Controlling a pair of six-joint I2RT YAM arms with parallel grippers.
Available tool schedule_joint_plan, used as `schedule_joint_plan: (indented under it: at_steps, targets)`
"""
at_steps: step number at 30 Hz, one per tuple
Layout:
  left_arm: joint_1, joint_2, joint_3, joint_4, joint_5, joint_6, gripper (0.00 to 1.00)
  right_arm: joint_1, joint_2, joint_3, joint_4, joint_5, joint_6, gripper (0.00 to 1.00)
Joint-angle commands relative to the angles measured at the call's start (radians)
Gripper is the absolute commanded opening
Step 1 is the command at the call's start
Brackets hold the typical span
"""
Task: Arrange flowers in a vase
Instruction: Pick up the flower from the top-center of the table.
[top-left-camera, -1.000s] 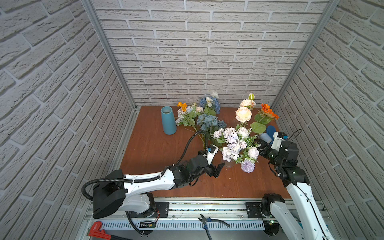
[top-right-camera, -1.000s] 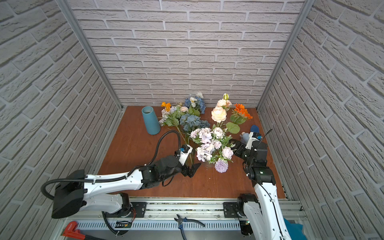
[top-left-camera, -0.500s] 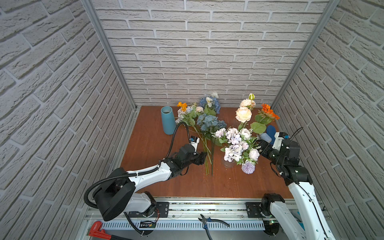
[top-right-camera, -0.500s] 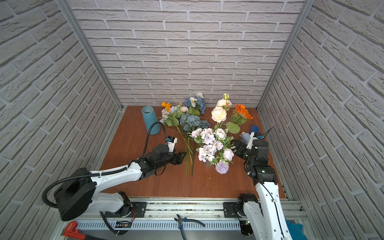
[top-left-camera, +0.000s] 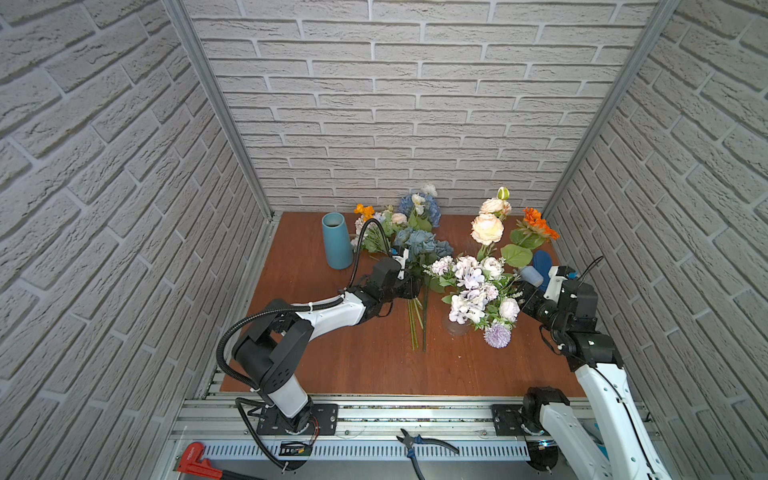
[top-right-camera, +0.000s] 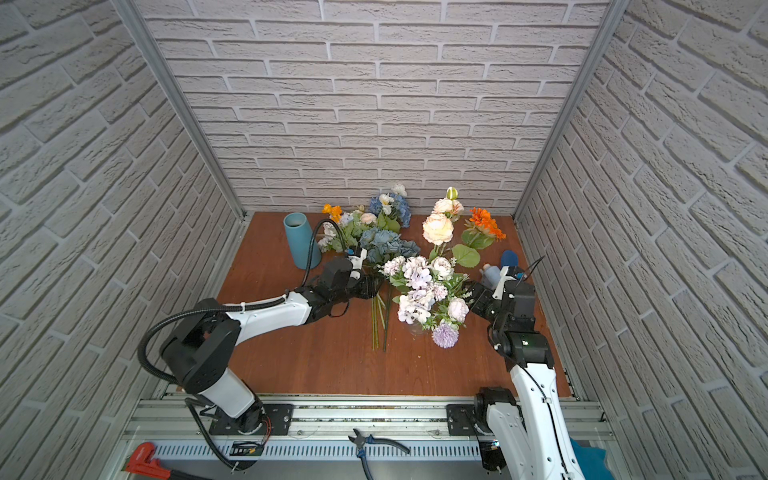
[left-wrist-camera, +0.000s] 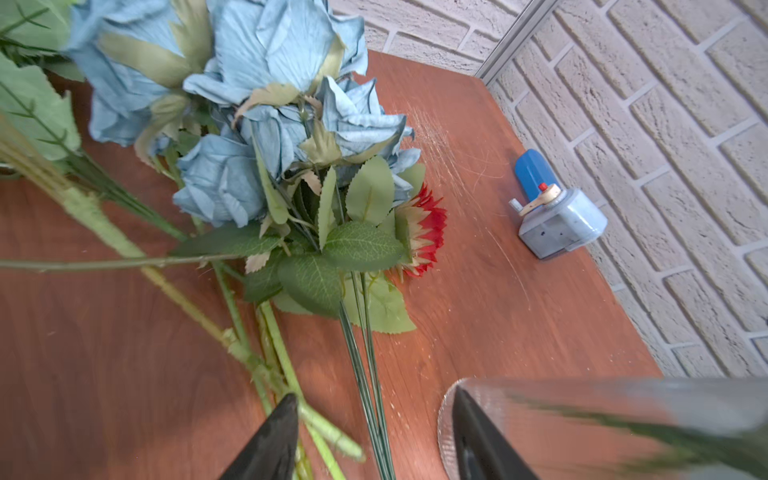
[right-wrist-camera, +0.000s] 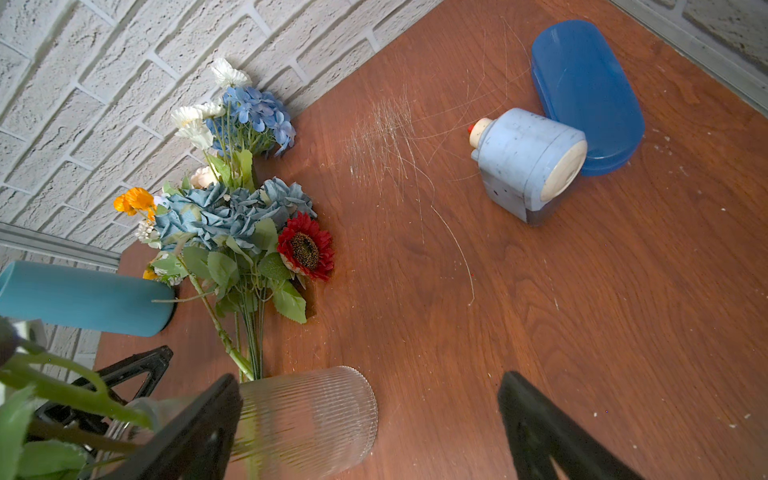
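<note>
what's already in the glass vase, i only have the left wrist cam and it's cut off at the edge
observer: a full bunch of lilac-white sprays stands in the glass vase.
operator: where's the right gripper
observer: the right gripper is open, right next to that vase but not gripping it.
operator: any other vase around
observer: a blue vase stands upright near the back wall, with nothing showing in it.

Bright, even overhead light in both top views; soft shadow under left arm (top-left-camera: 328, 313) on desk (top-left-camera: 332, 365). Wide-angle bend at pic edges. Wrist views: blue roses (left-wrist-camera: 232, 183) sharp, glass vase (left-wrist-camera: 582, 415) near lens blurred, streaky; faint sheen on desk.
</note>
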Motion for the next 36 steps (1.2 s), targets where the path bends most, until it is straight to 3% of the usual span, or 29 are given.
schedule_joint_plan:
  at_steps: [1, 6, 11, 26, 36]
  targets:
    - [-0.016, 0.044, 0.071, -0.042, -0.025, -0.004, 0.56, -0.005, 0.009, -0.016, 0.054, 0.006, 0.01, 0.98]
    - [-0.039, 0.11, 0.154, -0.127, -0.068, 0.008, 0.54, -0.006, 0.034, -0.013, 0.071, 0.003, 0.01, 0.98]
    - [-0.044, 0.161, 0.164, -0.107, -0.072, -0.022, 0.51, -0.005, 0.038, -0.014, 0.077, 0.003, 0.008, 0.97]
    - [-0.051, 0.293, 0.242, -0.108, -0.008, -0.066, 0.51, -0.006, 0.012, -0.011, 0.062, 0.034, -0.014, 0.97]
    - [-0.052, 0.347, 0.293, -0.135, -0.002, -0.062, 0.39, -0.005, -0.002, 0.002, 0.043, 0.051, -0.026, 0.97]
